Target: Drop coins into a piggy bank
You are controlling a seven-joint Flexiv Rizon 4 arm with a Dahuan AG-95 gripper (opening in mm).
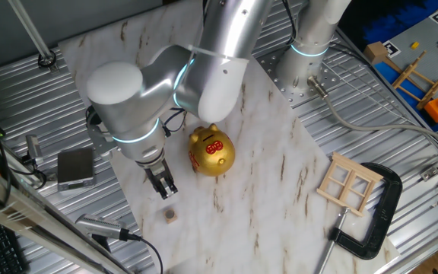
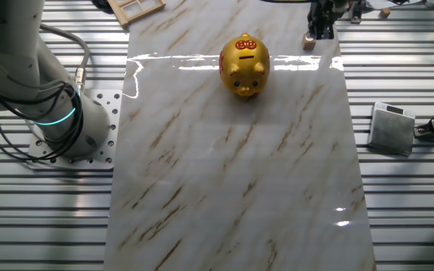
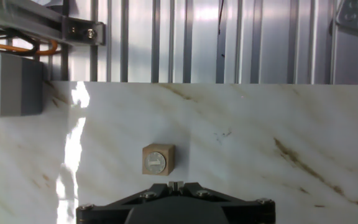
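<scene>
The coin is a tiny silvery disc lying on a small wooden block on the marble board near its front edge. It shows in the hand view as a round disc on a squarish block, and in the other fixed view near the top, right of the pig. The gold piggy bank with its red patch stands upright mid-board; it also shows in the other fixed view. My gripper hangs just above the board, between pig and coin, a short way from the coin. Its fingers are pressed together, empty.
A grey box and cables lie on the metal table left of the board. A wooden window frame and a black C-clamp sit at the right. The arm's base stands behind the board.
</scene>
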